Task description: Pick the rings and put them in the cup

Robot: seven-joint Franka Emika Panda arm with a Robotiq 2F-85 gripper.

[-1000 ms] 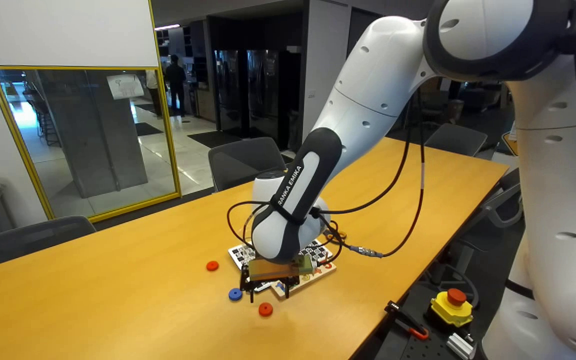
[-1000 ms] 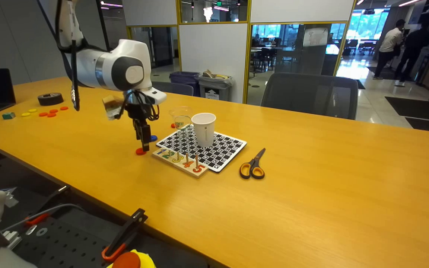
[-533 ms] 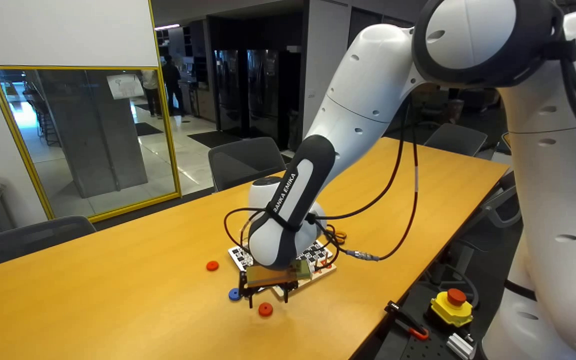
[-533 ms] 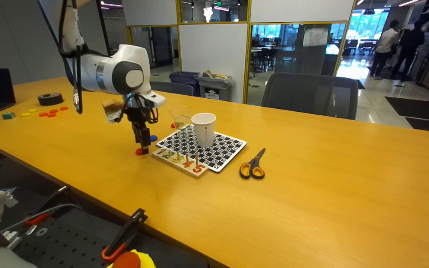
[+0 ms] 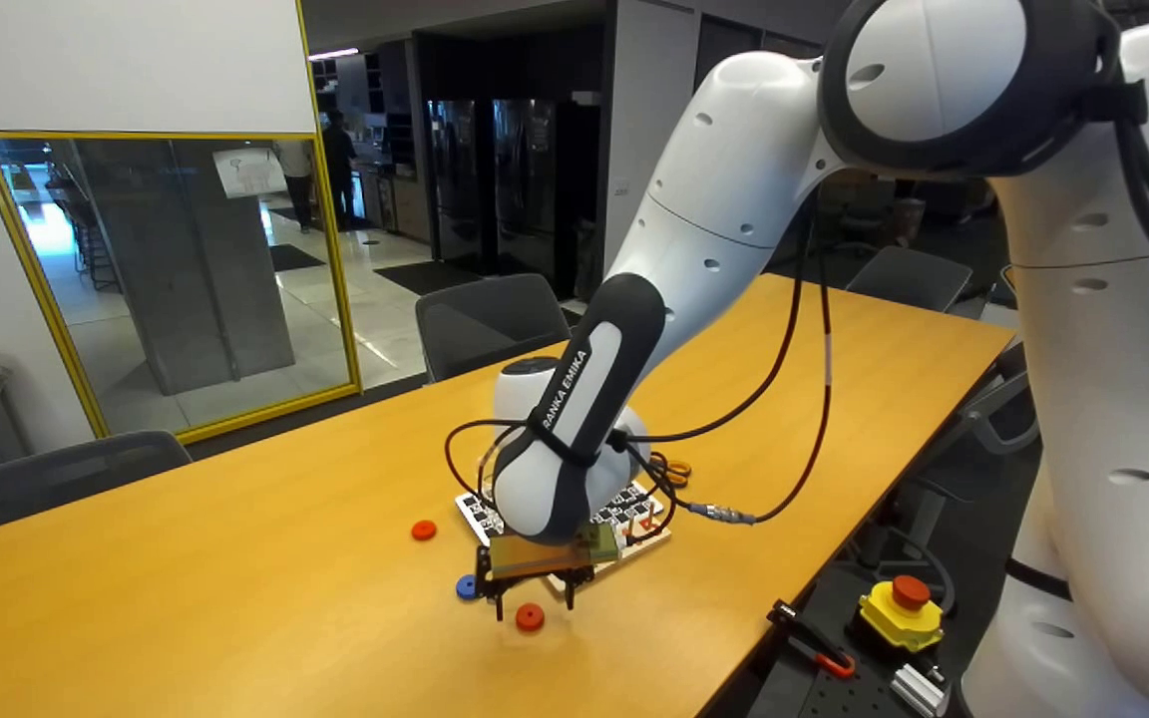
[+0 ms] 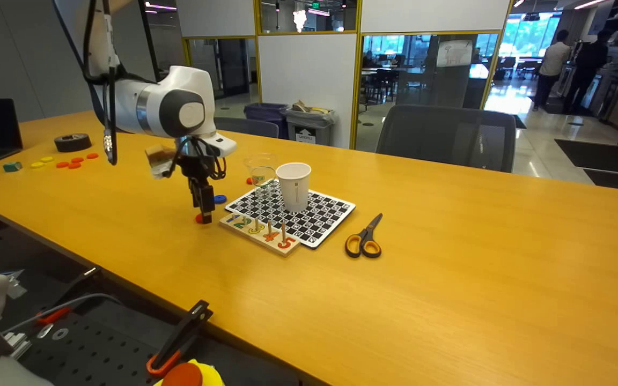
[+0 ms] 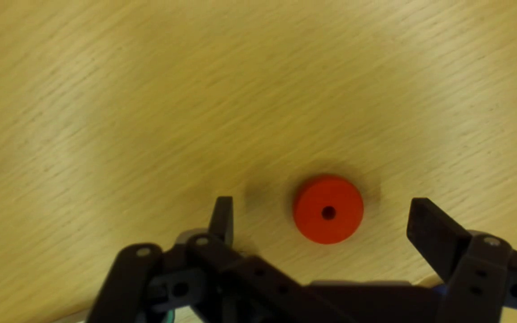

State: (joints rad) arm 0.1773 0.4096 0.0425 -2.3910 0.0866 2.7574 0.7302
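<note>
- Showing, since half a second ago, a slight dip of the white jointed robot arm (image 5: 704, 209) and its dark two-finger gripper (image 7: 321, 211) toward the yellow-brown wooden table (image 6: 448, 268); no shift seen in anything lying there.
- Spread wide and gripping nothing, with a flat round red ring (image 7: 317, 193), small hole at its centre, lying on the table between the black fingertips (image 7: 433, 233) in the wrist view; touching neither, slightly nearer the one at picture right.
- Only a little height left between fingertips and table.
- Accompanied on the table by a flat round blue ring (image 5: 467, 587) near the red one and a second flat red ring (image 5: 424, 531) farther off, neither collected yet.
- Bound, most likely, for the tall white paper cup (image 6: 294, 187), upright on a black-and-white checkered board (image 6: 322, 214) in an exterior view; no view inside.
- Judged to be at the picking step, all but lined up over the nearest red ring; lifting and placing still to come.
- Next, by judgement, descend nearly straight, stop low enough to bracket the thin rim, then squeeze and check for a firm hold.
- Afterwards, rise well above the peg-studded pale wooden number board (image 6: 259, 234), travel to the cup, centre over its mouth and let go.
</note>
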